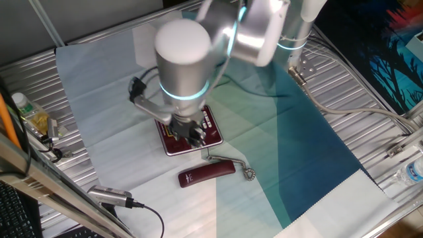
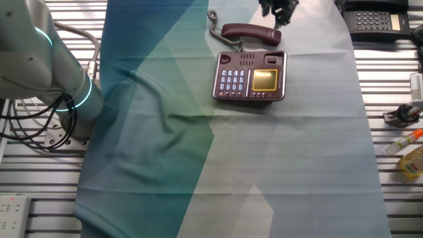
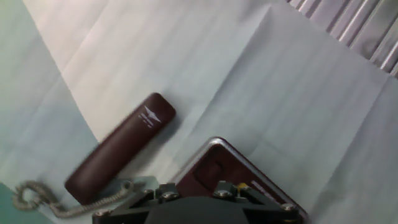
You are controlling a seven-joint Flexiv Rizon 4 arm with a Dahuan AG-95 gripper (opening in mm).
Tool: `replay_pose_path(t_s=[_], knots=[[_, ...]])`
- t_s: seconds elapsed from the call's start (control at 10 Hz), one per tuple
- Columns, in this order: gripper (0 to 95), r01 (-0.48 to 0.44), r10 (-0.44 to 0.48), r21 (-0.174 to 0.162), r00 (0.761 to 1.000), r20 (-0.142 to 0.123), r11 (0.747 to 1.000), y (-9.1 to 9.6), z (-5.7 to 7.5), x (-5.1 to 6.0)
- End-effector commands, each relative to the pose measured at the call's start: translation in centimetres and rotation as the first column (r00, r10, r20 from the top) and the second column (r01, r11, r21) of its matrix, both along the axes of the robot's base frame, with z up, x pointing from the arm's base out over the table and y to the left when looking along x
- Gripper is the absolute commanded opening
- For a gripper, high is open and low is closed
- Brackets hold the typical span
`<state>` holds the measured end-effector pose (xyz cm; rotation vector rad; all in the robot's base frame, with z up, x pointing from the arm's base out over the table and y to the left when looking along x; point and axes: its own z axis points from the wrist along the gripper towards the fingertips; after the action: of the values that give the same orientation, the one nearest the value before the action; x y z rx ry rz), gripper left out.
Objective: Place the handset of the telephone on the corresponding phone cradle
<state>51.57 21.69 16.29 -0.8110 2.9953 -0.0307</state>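
The dark-red handset [image 1: 206,173] [image 2: 250,33] [image 3: 121,149] lies flat on the cloth beside the telephone [image 1: 213,127] [image 2: 250,76] [image 3: 217,165], with its silvery coiled cord [image 1: 244,170] [image 3: 37,196] trailing from one end. The phone cradle [image 2: 251,58] is bare. My gripper [image 1: 190,132] [image 2: 277,10] hangs above the base, near the handset's white-marked end. Its fingers look spread and hold nothing. In the hand view the gripper's dark body [image 3: 193,208] shows at the bottom edge; the two fingertips are visible, apart.
A grey cylindrical device with a black cable [image 1: 109,196] lies near the table's front left. A black desk phone [image 2: 377,20] sits off the cloth. Bottles [image 1: 30,112] [image 2: 410,158] stand on the slatted metal table [image 1: 344,79]. The arm's base [image 2: 39,59] is beside the cloth.
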Motion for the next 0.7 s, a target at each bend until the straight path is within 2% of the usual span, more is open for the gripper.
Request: replay_pose_path(t_s=[0.1,0.2,0.3,0.5,0.7], knots=[[57.0,0.079,-0.079,0.001,0.997,0.007,0.997,2.0,-0.5,-0.1],[57.0,0.119,-0.119,0.003,0.993,0.008,0.993,2.5,-0.6,-0.1],[38.0,0.187,-0.187,0.011,0.982,0.006,0.982,3.0,-0.7,-0.1],[38.0,0.269,-0.269,0.03,0.963,-0.002,0.963,3.3,-0.9,-0.3],[38.0,0.296,-0.296,0.037,0.955,-0.002,0.954,3.6,-1.3,-0.6]])
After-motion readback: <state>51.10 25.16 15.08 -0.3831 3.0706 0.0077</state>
